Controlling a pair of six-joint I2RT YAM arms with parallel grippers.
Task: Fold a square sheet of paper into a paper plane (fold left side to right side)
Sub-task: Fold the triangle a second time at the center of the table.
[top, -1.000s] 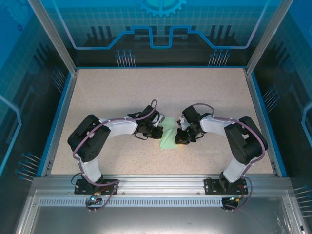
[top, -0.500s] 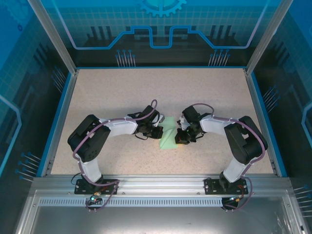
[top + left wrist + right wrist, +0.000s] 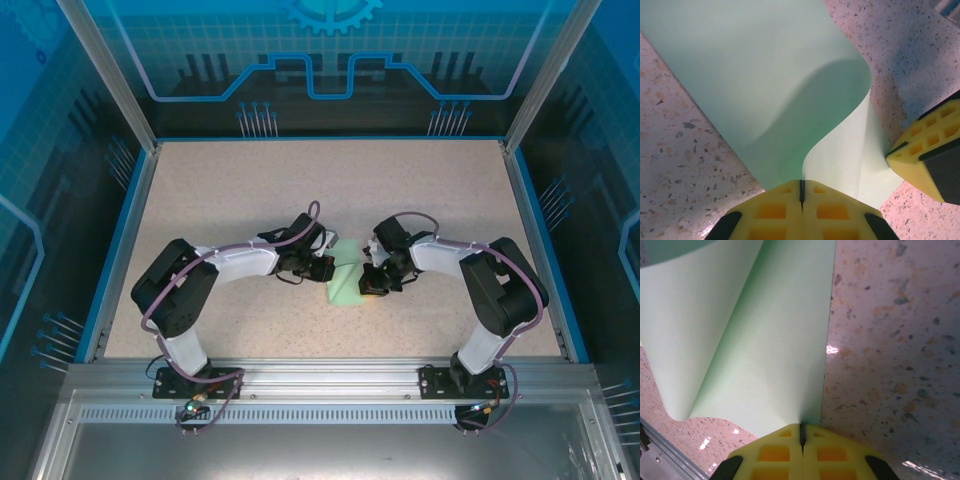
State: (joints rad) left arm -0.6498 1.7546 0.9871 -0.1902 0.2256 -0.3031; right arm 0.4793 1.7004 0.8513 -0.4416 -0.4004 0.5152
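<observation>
The pale mint-green square sheet of paper [image 3: 346, 279] lies mid-table between the two arms, curled up off the surface. My left gripper [image 3: 328, 270] sits at its left side, shut on a lifted edge of the sheet [image 3: 790, 95], which bows over in a soft curve above the tips [image 3: 801, 186]. My right gripper [image 3: 366, 283] sits at the sheet's right side, shut on the paper [image 3: 765, 340] near its straight right edge, at the tips [image 3: 801, 429]. A yellow finger of the right gripper [image 3: 925, 155] shows close by in the left wrist view.
The speckled beige tabletop [image 3: 250, 190] stretches open behind and to both sides of the arms. A blue rim [image 3: 120, 240] and glass walls bound it. A metal rail [image 3: 320, 372] runs along the near edge.
The left arm has shifted slightly; the paper looks wider and more lifted. The right arm has held still.
</observation>
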